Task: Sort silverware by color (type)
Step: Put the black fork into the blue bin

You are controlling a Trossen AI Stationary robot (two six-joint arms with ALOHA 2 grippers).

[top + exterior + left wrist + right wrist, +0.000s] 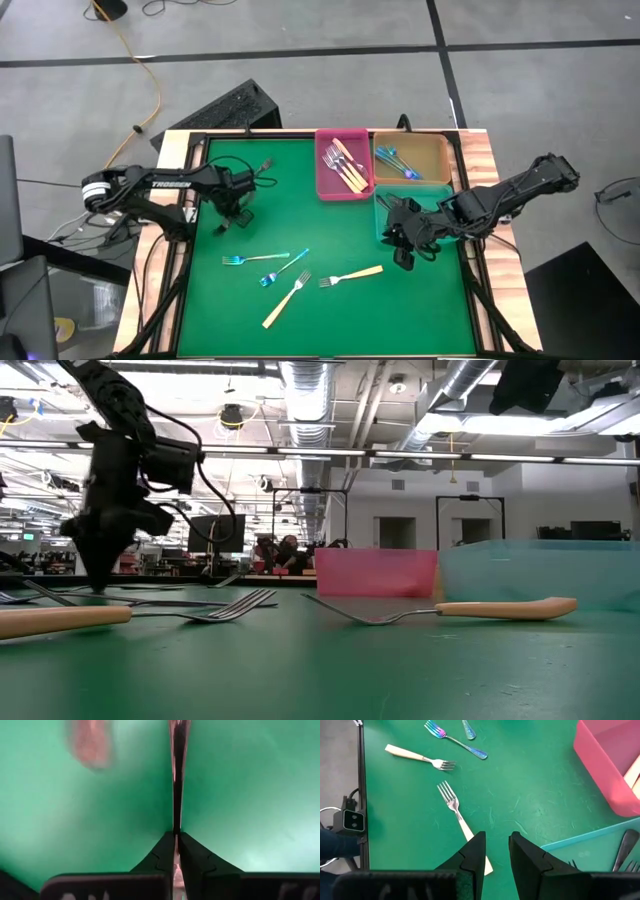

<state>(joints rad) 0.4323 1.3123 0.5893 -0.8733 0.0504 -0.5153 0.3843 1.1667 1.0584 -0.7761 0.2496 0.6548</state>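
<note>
My left gripper [237,213] [176,836] stands fingers-down on the left part of the green mat [330,230], shut on a slim dark fork [177,780]. My right gripper [404,252] [496,840] hovers open at the near edge of the teal bin [385,215], above the handle of a tan-handled fork [457,815]. Two blue forks [250,259] [285,268] and two tan-handled forks [287,298] [352,275] lie flat on the mat's near half. My left gripper pinches the dark fork's slim shaft [176,822] between its two fingertips, which lie in line with it. In the low view the fingers [100,582] point down to the mat. I cannot tell whether the fork is lifted clear.
A pink bin [322,170] holds tan-handled forks, a tan bin [440,150] holds blue forks, and the teal bin holds dark forks [626,847]. All three sit at the mat's far right. A small dark thing [264,165] lies near the far left. The mat's middle is bare.
</note>
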